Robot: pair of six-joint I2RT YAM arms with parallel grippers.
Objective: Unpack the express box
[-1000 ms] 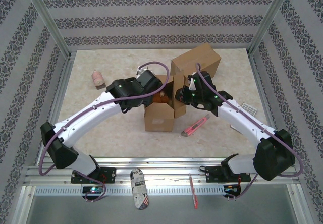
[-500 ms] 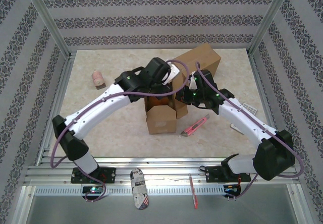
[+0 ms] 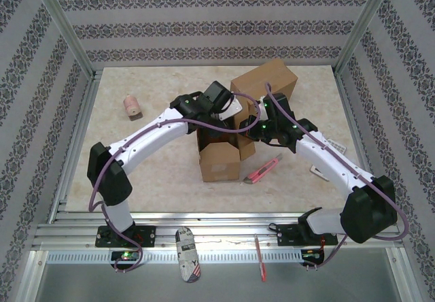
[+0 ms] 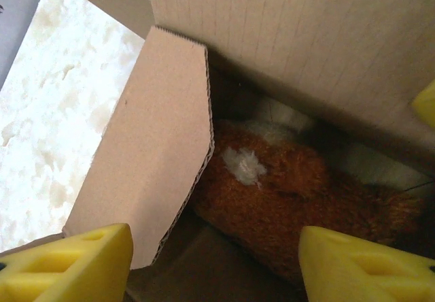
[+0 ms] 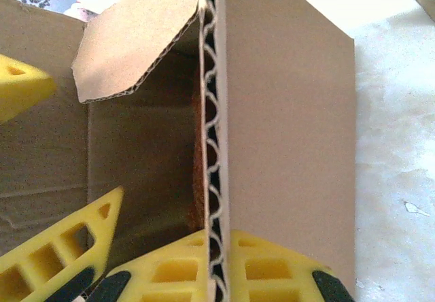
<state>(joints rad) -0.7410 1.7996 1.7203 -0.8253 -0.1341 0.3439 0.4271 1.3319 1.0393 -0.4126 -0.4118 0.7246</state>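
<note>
Left arm (image 3: 146,139) swung inward over express box (image 3: 221,162) — right jaws clamp wall.

The open box (image 3: 221,156) stands near the middle of the surface (image 3: 156,173). Inside the open box lies a plush toy (image 4: 272,193), and the left gripper (image 4: 214,261) hangs over its opening. The right gripper (image 5: 219,275) is at the right wall of the open box, one of its jaws on each side of that wall. Just behind the open box, to the right, stands a second box (image 3: 268,84). Well to its left lies a roll (image 3: 131,107). Near its front right corner lies a knife (image 3: 262,171). In front of it, past the surface edge, lie a cylinder (image 3: 187,254) and a pen (image 3: 260,258).
</note>
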